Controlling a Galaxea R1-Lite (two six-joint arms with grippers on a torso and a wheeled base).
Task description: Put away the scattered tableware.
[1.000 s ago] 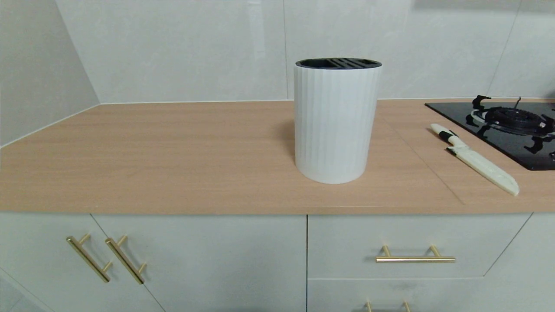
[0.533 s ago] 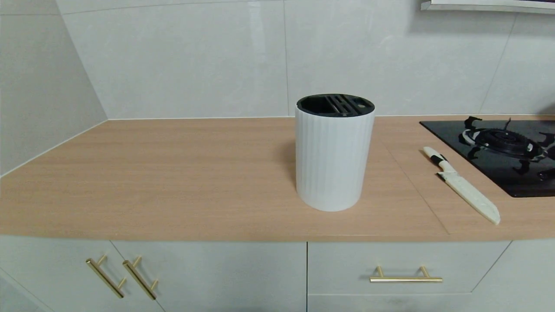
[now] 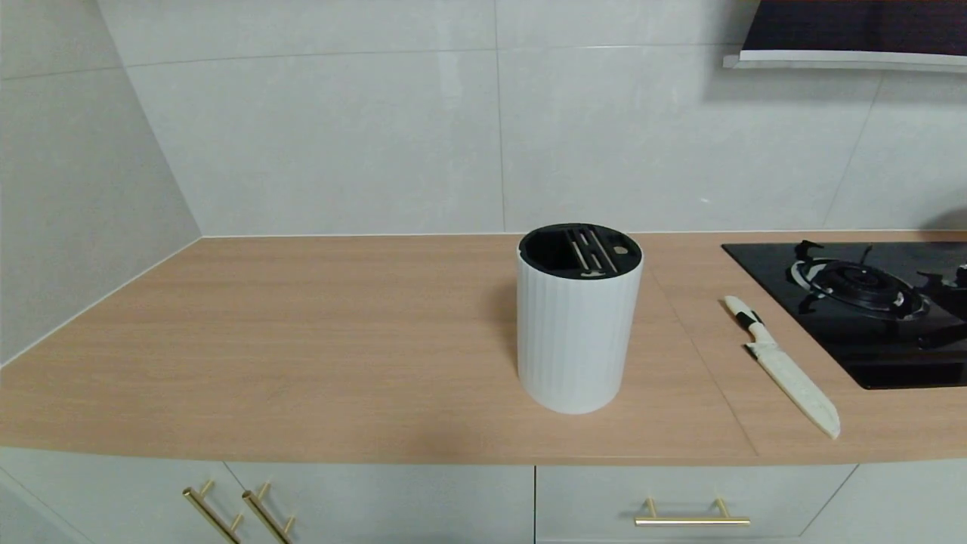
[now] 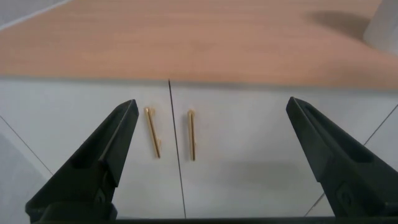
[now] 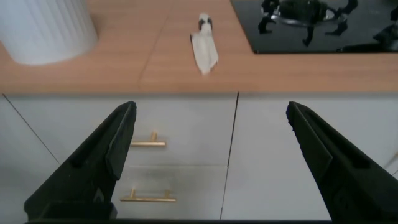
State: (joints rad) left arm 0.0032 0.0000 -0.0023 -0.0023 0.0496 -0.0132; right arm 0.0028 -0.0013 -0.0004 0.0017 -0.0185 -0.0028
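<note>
Stove (image 3: 846, 321) runs off the head view's right edge. White holder (image 5: 43, 28) is clipped by the right wrist view's frame, and its dark slots (image 3: 580, 251) are out of that view.

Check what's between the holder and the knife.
Only bare counter lies between holder and knife, crossed by a thin seam, as the head view shows.

The left tool (image 4: 211, 106) points forward and slightly down, its two dark fingers (image 4: 93, 168) spread wide apart. The right tool (image 5: 210, 109) is posed alike, with its fingers (image 5: 329, 168) equally wide apart.
</note>
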